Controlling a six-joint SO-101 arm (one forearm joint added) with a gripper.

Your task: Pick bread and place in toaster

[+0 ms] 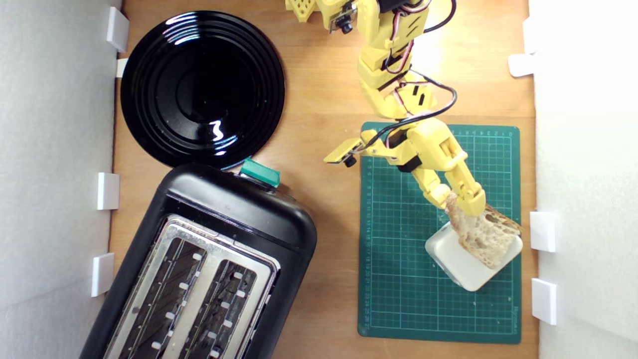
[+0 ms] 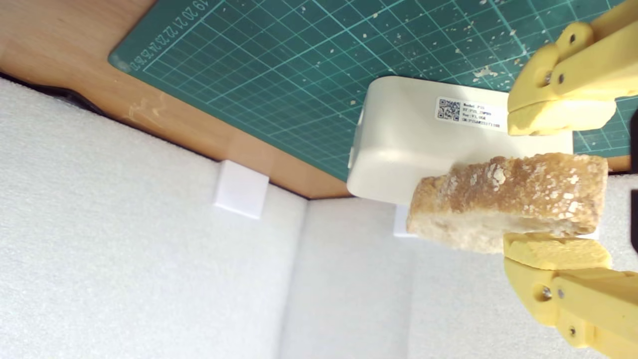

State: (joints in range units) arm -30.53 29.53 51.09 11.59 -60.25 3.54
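The bread (image 1: 486, 234) is a tan holey slice with brown crust, lying tilted on a cream-white block (image 1: 461, 267) on the green mat. My yellow gripper (image 1: 461, 202) reaches its upper end from the side. In the wrist view the bread (image 2: 503, 199) shows crust-side, between the fingers of the gripper (image 2: 536, 184). One fingertip (image 2: 553, 249) touches it; the other fingertip (image 2: 558, 117) stands a small gap away, so the jaws are open around the slice. The black toaster (image 1: 234, 209), with silver top, two slots and a teal lever tab (image 1: 259, 173), sits at the exterior view's lower left.
A round glossy black plate (image 1: 202, 87) lies behind the toaster. The green cutting mat (image 1: 398, 249) covers the exterior view's right of the wooden table. White foam walls (image 1: 55, 174) with small white clips (image 1: 542, 231) border both sides, close to the bread.
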